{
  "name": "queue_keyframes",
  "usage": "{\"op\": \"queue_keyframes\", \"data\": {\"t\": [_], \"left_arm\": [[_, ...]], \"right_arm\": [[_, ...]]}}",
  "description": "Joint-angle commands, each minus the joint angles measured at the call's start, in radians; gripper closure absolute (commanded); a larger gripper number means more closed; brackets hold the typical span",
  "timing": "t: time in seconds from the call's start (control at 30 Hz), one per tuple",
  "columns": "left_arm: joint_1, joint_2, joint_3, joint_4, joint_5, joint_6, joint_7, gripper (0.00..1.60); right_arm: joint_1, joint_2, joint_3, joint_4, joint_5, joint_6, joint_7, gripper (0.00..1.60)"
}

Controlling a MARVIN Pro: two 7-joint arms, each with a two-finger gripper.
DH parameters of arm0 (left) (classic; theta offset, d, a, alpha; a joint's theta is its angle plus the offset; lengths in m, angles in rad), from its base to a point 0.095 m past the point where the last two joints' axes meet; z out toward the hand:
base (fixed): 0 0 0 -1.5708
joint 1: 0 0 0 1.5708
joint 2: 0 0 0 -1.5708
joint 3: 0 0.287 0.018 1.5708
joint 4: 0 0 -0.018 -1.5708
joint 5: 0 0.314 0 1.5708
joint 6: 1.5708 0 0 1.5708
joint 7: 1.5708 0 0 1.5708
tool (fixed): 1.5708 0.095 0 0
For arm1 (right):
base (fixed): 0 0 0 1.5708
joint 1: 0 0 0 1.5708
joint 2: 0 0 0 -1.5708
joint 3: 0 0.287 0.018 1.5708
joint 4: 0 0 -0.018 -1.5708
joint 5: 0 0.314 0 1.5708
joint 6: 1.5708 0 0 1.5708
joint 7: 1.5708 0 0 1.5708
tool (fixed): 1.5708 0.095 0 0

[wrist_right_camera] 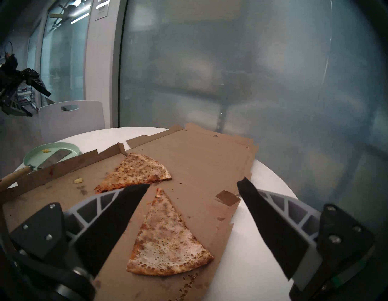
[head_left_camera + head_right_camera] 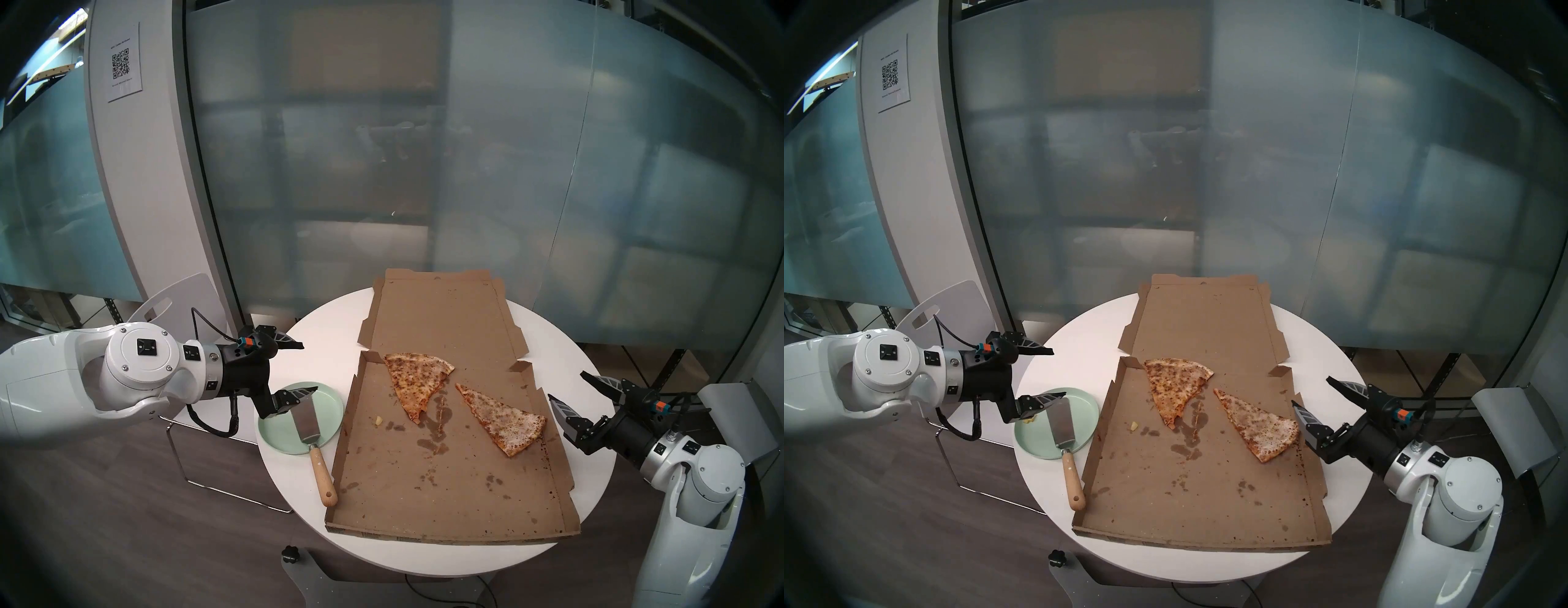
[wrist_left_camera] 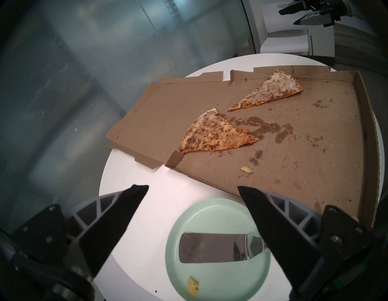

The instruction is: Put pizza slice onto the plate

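Task not begun: pizza slice [image 2: 502, 418] flat in box [image 2: 445, 488], near right end effector [image 2: 570, 390]. Plate [image 2: 275, 437] holds spatula [image 2: 306, 423] and a small yellow food scrap. Left end effector [image 2: 297, 368] and right both spread, empty.

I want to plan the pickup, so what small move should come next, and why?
Probably move the right end effector left across the box, toward the spatula handle. Both end effectors are open and empty, the pizza slice lies flat in the box, and the spatula blade rests on the plate under the left arm.
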Motion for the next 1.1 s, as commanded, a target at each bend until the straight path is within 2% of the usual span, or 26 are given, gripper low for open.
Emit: {"op": "queue_keyframes", "data": {"t": [0.0, 0.27, 0.83, 1.07], "left_arm": [[-0.012, -0.002, -0.012, 0.001, 0.000, -0.001, 0.000, 0.00], [-0.013, -0.002, -0.012, 0.001, 0.000, -0.001, 0.001, 0.00], [-0.014, -0.002, -0.011, 0.001, 0.000, -0.001, 0.001, 0.00], [-0.014, -0.002, -0.010, 0.001, 0.000, -0.001, 0.001, 0.00]], "right_arm": [[-0.019, -0.016, -0.092, -0.074, 0.012, 0.037, 0.060, 0.00], [-0.044, -0.013, -0.221, -0.110, -0.028, 0.070, 0.112, 0.00], [-0.083, 0.003, -0.502, -0.123, -0.201, 0.068, 0.167, 0.00], [-0.105, 0.032, -0.620, -0.123, -0.237, 0.088, 0.173, 0.00]]}}
